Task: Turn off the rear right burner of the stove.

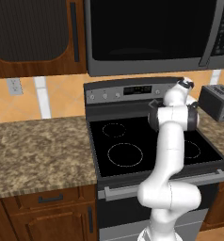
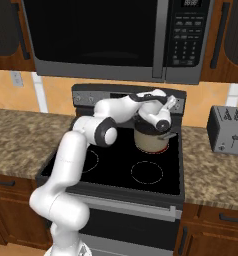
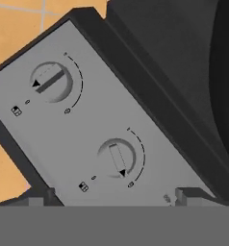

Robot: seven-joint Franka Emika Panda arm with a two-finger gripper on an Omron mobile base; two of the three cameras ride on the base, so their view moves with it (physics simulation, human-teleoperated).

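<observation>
The claw (image 3: 111, 197) stands spread wide, its two tips low at either side of the hand view and gripping nothing; the gap between them lines up with the nearer knob (image 3: 117, 158), which I judge is why the hand is held at a slant to the panel. That knob sits just ahead of the claw on the silver back panel (image 3: 82, 139) of the stove (image 1: 151, 179), its pointer turned toward the claw, apart from the tips with no contact visible. Farther ahead and to one side on the same panel is a second knob (image 3: 51, 81), its bar lying across at a different angle. Which of the two governs the rear right burner cannot be read; the small marks beside each are too faint. In the right base view the arm reaches over the glass top to the panel's right end, the claw (image 2: 167, 106) raised above a pot (image 2: 151, 139) that stands below and just behind the wrist on the rear right burner, hiding its ring; a thin red edge under the pot suggests that burner is on. Beyond the panel are the orange tiled wall (image 3: 20, 29) and, overhead, the microwave (image 2: 111, 40). Judgement: approach nearly complete; closing on and turning the knob remains.
</observation>
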